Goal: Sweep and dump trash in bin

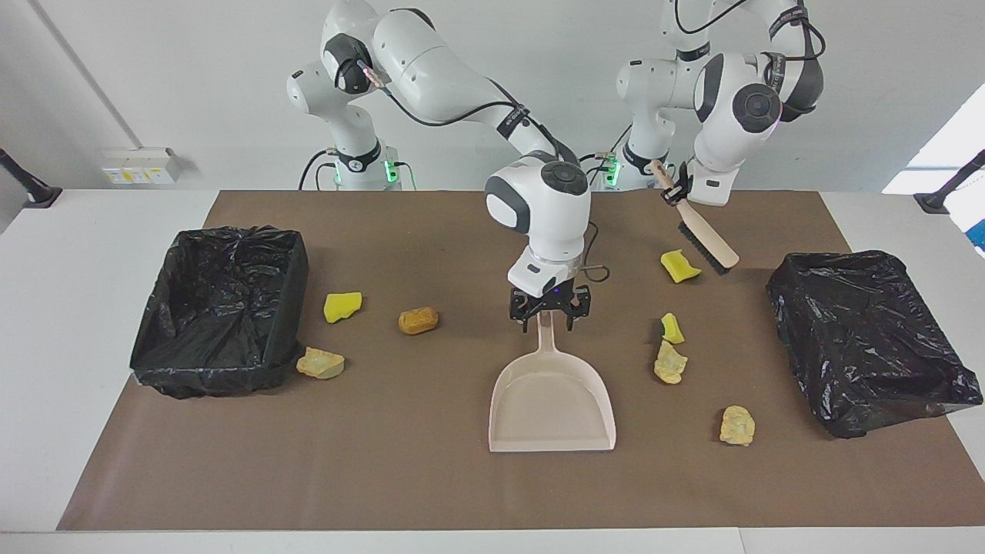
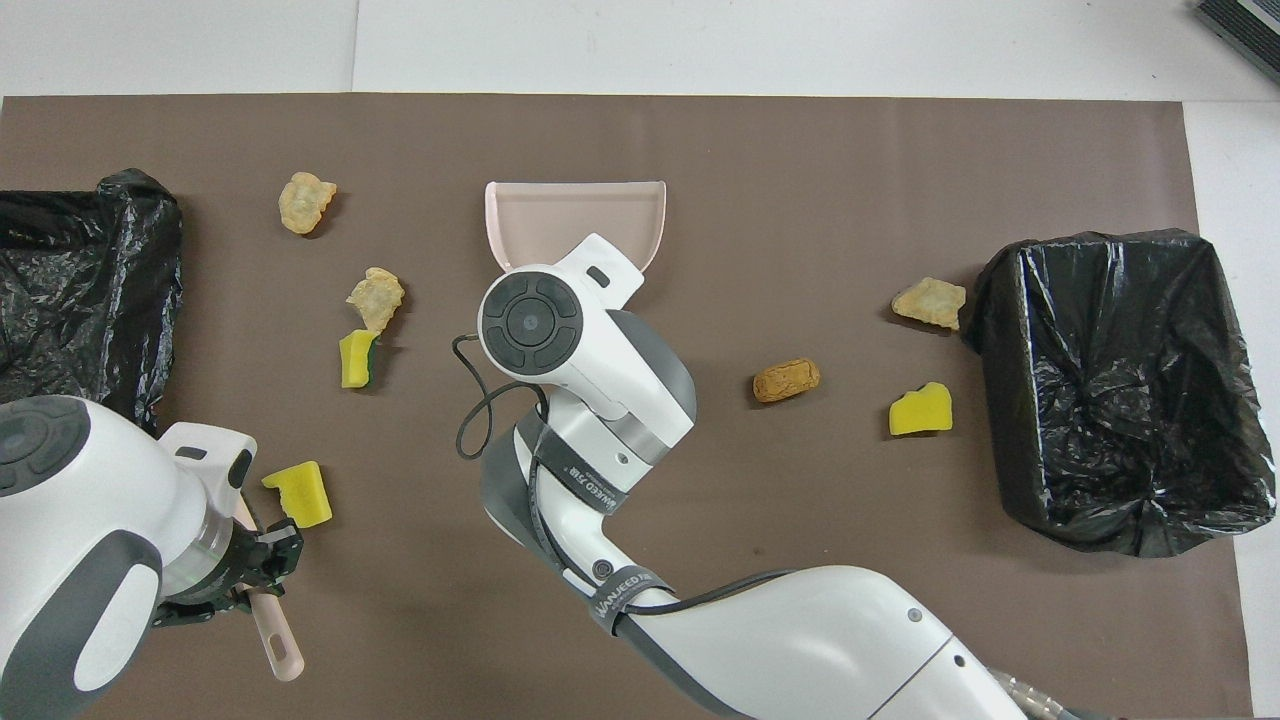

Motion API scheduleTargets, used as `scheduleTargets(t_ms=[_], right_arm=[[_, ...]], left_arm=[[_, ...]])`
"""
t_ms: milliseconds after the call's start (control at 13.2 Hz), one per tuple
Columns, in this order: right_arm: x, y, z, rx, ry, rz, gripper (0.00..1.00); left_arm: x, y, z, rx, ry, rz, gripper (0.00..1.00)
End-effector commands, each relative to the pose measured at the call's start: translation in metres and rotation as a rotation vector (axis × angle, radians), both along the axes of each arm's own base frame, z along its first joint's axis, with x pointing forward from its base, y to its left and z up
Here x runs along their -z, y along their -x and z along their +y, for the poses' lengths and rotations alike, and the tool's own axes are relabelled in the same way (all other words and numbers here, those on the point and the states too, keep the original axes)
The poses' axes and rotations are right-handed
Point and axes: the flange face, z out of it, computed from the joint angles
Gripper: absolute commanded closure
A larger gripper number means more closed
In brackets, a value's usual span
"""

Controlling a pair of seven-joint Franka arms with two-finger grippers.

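Observation:
A beige dustpan point(image 1: 552, 404) lies mid-table, its handle pointing toward the robots. My right gripper point(image 1: 548, 319) is above that handle, open. My left gripper point(image 1: 671, 192) is shut on a beige brush point(image 1: 708, 242), which hangs tilted in the air over the mat. Trash lies scattered. A yellow sponge chunk point(image 1: 679, 265) is under the brush, with a yellow-green chunk point(image 1: 672, 328) and tan chunks point(image 1: 669, 362) point(image 1: 737, 425) nearby. A yellow chunk point(image 1: 342, 306), an orange-brown lump point(image 1: 419, 320) and a tan chunk point(image 1: 320, 362) lie toward the right arm's end.
A black-lined bin point(image 1: 208, 377) stands at the right arm's end of the brown mat and another point(image 1: 885, 400) at the left arm's end. In the overhead view my right arm covers the dustpan's point(image 2: 575, 205) handle. The mat's edge farthest from the robots has bare room.

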Motion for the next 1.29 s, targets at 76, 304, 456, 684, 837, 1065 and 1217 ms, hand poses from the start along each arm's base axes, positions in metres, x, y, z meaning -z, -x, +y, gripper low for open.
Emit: scheduleTargets(t_ms=[76,304,456,684,837,1065,1217], right_arm=[[0.001,0.003,0.001,-0.005,0.021,-0.011,0.34],[0.005,0.018,-0.005,-0.013,0.045,0.019,0.38],[0.006,0.025,0.001,-0.024,0.052,0.025,0.42],[0.006,0.026,0.000,-0.023,0.059,0.036,0.87],[-0.002,0.026,-0.003,-0.016,0.055,0.047,1.00],[-0.023,0.017,-0.031,-0.093,0.100,0.087,1.00],[-0.039,0.007,-0.051,-0.155,0.065,0.126,1.00]], left_arm=[[0.029,0.038,-0.007,-0.041,-0.067,0.027,1.00],[0.061,0.043,-0.024,-0.061,-0.083,-0.014,1.00],[0.067,0.021,-0.032,-0.061,-0.052,-0.073,1.00],[0.072,-0.041,-0.050,-0.053,-0.015,-0.147,1.00],[0.054,-0.087,-0.060,-0.038,0.009,-0.191,1.00],[0.050,-0.100,-0.054,0.059,0.033,-0.187,1.00],[0.039,-0.104,-0.041,0.147,-0.002,-0.194,1.00]])
